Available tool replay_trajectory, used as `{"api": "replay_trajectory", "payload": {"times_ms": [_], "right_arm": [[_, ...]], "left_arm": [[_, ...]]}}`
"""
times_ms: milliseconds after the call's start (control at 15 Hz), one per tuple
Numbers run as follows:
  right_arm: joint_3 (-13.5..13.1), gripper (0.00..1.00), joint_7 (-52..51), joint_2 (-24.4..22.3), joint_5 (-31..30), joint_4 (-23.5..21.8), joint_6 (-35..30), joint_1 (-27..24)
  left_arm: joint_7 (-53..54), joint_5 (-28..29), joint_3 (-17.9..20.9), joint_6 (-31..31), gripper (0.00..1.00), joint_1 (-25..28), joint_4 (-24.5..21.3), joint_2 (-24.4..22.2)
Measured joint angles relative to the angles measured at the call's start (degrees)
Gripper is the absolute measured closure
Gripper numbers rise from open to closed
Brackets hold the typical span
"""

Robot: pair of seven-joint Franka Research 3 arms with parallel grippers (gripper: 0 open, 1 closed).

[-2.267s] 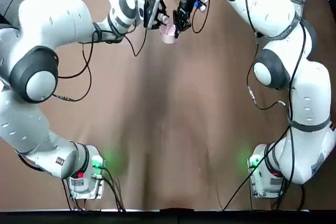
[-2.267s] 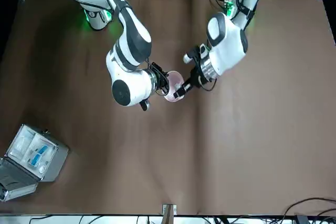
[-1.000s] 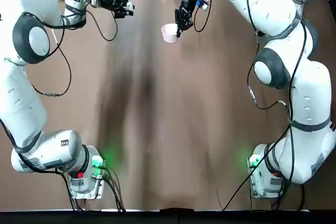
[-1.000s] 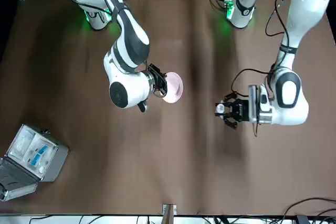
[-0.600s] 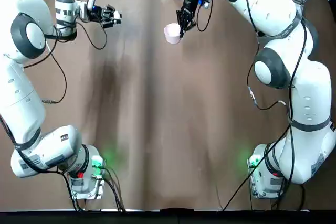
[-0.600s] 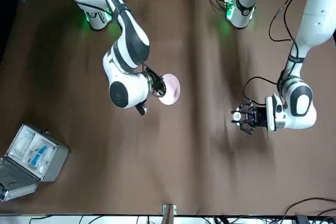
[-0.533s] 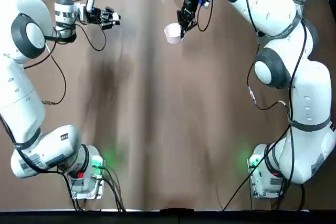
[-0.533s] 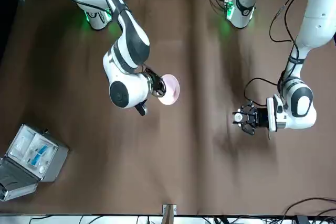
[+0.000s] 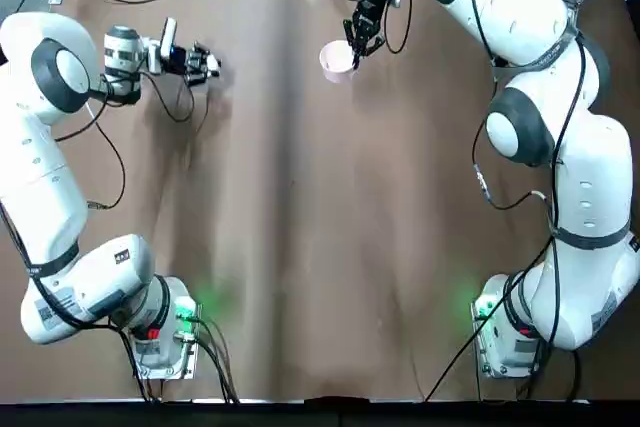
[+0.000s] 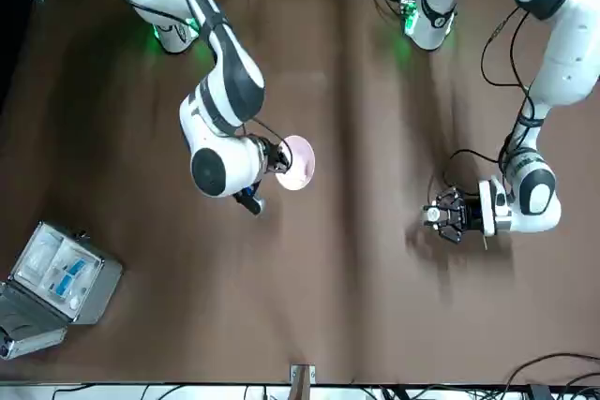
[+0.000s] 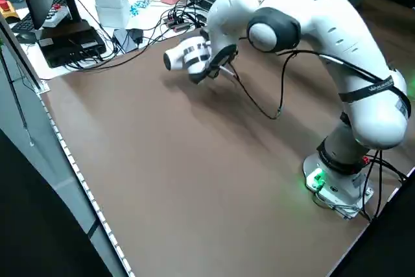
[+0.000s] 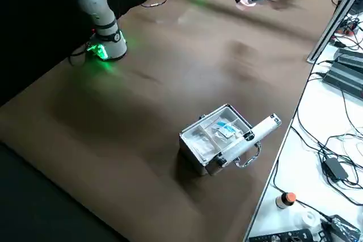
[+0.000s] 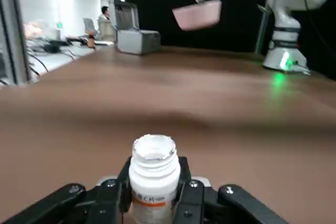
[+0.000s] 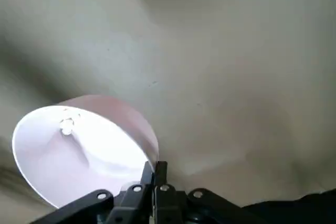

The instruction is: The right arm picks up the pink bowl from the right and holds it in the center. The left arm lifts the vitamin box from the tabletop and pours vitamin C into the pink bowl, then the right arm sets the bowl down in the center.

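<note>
Bowl held aloft by the right arm, bottle held clear by the left; set-down judged next.
The pink bowl (image 9: 337,60) is pinched at its rim by the fingers of the right gripper (image 14: 155,170), pressed nearly together, above the far part of the tabletop (image 9: 300,197). It lies on the left-arm side of those fingers, base down with a slight tilt. 1 small round whitish item (image 14: 66,126) is seen inside, probably a tablet, so pouring is judged done. The open white bottle (image 13: 155,161) is gripped between the 2 fingers of the left gripper (image 13: 155,182), long axis upright, well apart from the bowl. The right gripper is higher; straight lowering with the base levelled is called for, lest the contents roll.
</note>
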Motion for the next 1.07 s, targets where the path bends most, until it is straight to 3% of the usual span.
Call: {"api": "replay_trajectory", "payload": {"times_ms": [200, 467, 733, 1067], "right_arm": [[-0.01, 0.97, -4.71, 0.02, -0.47, -0.12, -0.01, -1.18], [0.1, 0.97, -8.55, 0.22, -1.8, -0.23, -0.01, -1.16], [0.41, 0.97, -15.08, 1.1, -3.53, -3.5, 10.78, -0.15], [0.42, 0.97, -24.25, 6.11, -3.66, -4.66, 16.51, 0.6]], "left_arm": [[2.09, 1.85, 0.0, -0.01, 0.65, 1.66, 0.58, 2.96], [2.59, 2.2, 0.41, -0.02, 0.65, 2.3, 0.99, 3.55], [6.55, 2.22, 1.79, 0.01, 0.65, 2.32, 1.03, 4.05], [6.83, 2.21, 2.18, -0.08, 0.65, 2.34, 1.3, 4.8]]}}
